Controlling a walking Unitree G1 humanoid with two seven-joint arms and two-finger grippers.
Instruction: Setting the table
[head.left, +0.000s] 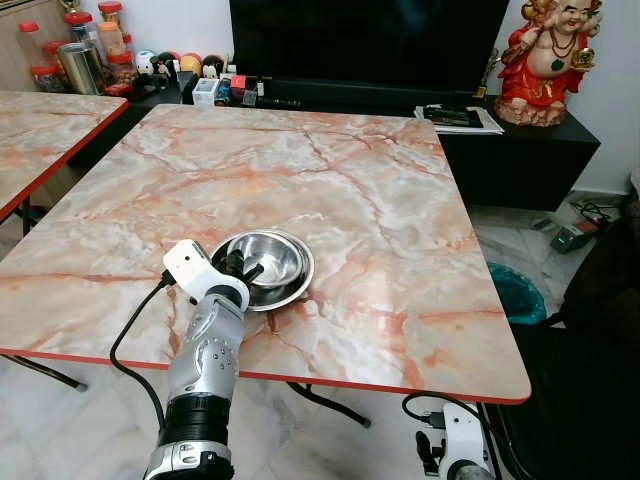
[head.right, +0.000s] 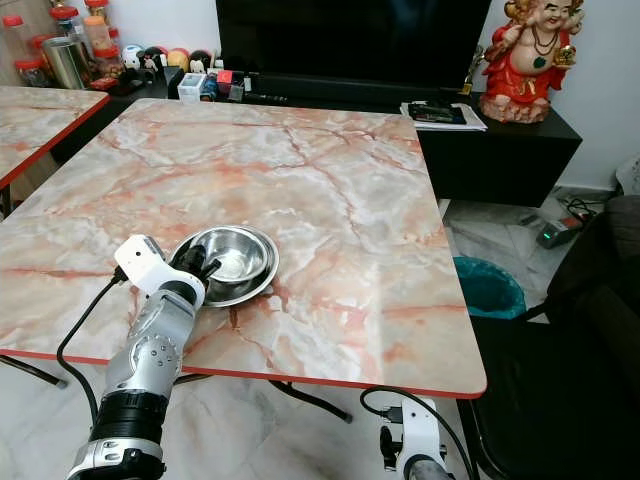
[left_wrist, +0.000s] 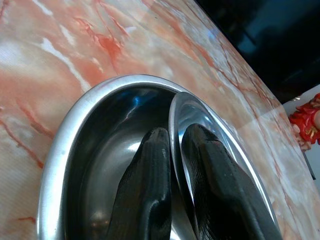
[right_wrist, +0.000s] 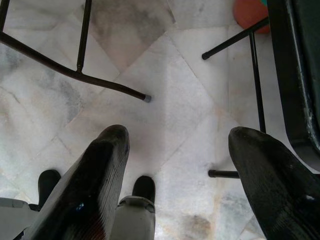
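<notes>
Low in the left eye view, left of centre, a steel bowl (head.left: 268, 268) sits on the marble worktop (head.left: 330, 190), near its red front edge but not over it. The left hand (head.left: 243, 268) reaches in from that edge — its two black fingers (left_wrist: 150, 190) are clenched on the inner bowl's near rim, one finger inside and one outside, as the left wrist view shows. It looks like two nested bowls, since a second rim stands between the fingers. Bare marble spreads wide above and right of the bowl, up to the far edge by the TV stand (head.left: 500, 140). At lower right the right hand (right_wrist: 175, 150) hangs below worktop level over the floor (right_wrist: 165, 75), fingers spread wide and holding nothing. A second worktop (head.left: 40, 130) lies at upper left.
</notes>
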